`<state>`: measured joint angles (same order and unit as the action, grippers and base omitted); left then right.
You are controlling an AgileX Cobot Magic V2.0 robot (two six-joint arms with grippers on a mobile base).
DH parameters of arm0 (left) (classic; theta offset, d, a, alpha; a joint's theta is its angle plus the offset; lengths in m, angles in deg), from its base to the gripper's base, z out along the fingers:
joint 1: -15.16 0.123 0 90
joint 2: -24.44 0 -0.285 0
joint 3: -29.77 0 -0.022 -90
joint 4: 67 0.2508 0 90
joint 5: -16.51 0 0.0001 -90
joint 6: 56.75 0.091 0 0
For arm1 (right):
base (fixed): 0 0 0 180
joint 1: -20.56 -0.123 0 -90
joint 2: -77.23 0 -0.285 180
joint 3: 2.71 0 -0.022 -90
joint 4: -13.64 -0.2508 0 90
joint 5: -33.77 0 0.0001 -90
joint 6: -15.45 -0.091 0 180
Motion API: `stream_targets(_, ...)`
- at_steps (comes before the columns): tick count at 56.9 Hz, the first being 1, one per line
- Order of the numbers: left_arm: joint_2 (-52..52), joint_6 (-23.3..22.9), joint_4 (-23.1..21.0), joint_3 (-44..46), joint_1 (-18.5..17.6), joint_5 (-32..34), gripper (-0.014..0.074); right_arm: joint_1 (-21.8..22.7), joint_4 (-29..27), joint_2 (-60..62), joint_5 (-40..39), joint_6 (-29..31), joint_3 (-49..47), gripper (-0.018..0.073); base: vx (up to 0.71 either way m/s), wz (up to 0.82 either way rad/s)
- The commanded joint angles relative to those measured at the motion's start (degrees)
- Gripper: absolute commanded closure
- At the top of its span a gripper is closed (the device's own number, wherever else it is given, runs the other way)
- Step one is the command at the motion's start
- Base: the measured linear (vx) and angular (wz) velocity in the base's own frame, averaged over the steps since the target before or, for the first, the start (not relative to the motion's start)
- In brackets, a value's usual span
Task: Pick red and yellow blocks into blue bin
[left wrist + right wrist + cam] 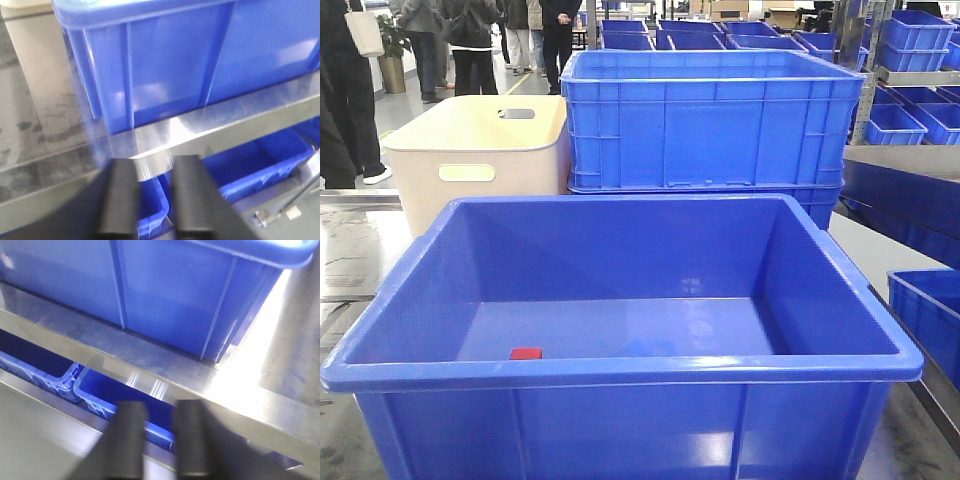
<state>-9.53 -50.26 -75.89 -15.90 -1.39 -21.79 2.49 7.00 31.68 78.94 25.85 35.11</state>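
The blue bin fills the front view, glossy with a thick rolled rim. The small red block lies on its floor near the front wall, left of centre. The yellow block is out of view. Neither gripper shows in the front view. In the left wrist view my left gripper hangs open and empty outside the bin's wall, in front of the table's edge. In the right wrist view my right gripper is open and empty too, past the table edge and outside the bin's wall.
A cream tub with handle slots and a ribbed blue crate stand behind the bin. The steel table edge runs under it, with smaller blue bins on a lower level. People stand at the back left.
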Motion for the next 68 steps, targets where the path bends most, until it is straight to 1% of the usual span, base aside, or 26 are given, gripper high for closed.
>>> stream_targets(1, -0.2, -0.5, -0.4, 1.5, -0.4, 5.8, 0.0482, -0.2, -0.2, 0.3, -3.4, 0.4, -1.8, 0.0558, 0.0, 0.0)
stream_targets(2, -0.2, -0.5, -0.4, 1.5, -0.4, 6.0, 0.0498, -0.2, -0.2, 0.3, -3.4, 0.4, -1.8, 0.0577, 0.0, 0.0)
stream_targets(8, -0.2, -0.5, -0.4, 1.5, -0.4, 6.2, 0.0607, -0.2, -0.3, 0.3, -3.4, 0.4, -1.8, 0.0575, 0.0, 0.0)
stream_targets(32, -0.2, -0.5, -0.4, 1.5, -0.4, 6.1, 0.0604, -0.2, -0.1, 0.3, -3.5, 0.4, -1.8, 0.0572, 0.0, 0.0)
stream_targets(36, 2.0, -0.5, -0.4, 0.6, -0.3, 6.7, 0.0605, -0.2, -0.1, 0.3, -3.4, 0.4, -1.8, 0.0572, 0.0, 0.0)
stream_targets(39, 4.8, -0.2, -0.4, -0.9, 1.0, 6.9, 0.0605, -0.2, -0.1, 0.3, -3.4, 0.4, -1.8, 0.0572, 0.0, 0.0)
stream_targets(42, 7.8, 0.6, 1.9, -2.8, 3.3, 8.5, 0.0605, -0.2, 0.3, 0.3, -3.4, 0.4, -1.8, 0.0572, 0.0, 0.0)
stream_targets(43, 9.1, 0.6, 2.4, -3.9, 4.5, 9.8, 0.0605, -0.2, 0.3, 0.3, -3.4, 0.4, -1.8, 0.0572, 0.0, 0.0)
stream_targets(48, 15.1, 0.5, 2.1, -9.7, 9.8, 15.6, 0.0605, -0.2, 0.2, 0.3, -3.4, 0.4, -1.8, 0.0572, 0.0, 0.0)
stream_targets(54, 21.7, 0.5, 2.1, -15.7, 13.5, 20.5, 0.0604, -0.2, 0.2, 0.3, -3.4, 0.4, -1.8, 0.0572, 0.0, 0.0)
stream_targets(58, 24.8, 0.5, 2.1, -18.6, 14.5, 22.8, 0.0604, -0.2, 0.2, 0.3, -3.4, 0.4, -1.8, 0.0572, 0.0, 0.0)
stream_targets(63, 27.7, 0.0, 2.2, -22.3, 14.5, 27.5, 0.0604, -0.2, 0.2, 0.3, -3.4, 0.4, -1.8, 0.0572, 0.0, 0.0)
stream_targets(66, 28.0, -2.2, 2.7, -24.2, 14.5, 30.1, 0.0604, -0.2, 0.2, 0.3, -3.4, 0.4, -1.8, 0.0572, 0.0, 0.0)
stream_targets(68, 27.9, -4.1, 4.1, -25.4, 14.5, 31.6, 0.0604, -0.2, 0.2, 0.3, -3.3, 0.4, -1.8, 0.0572, 0.0, 0.0)
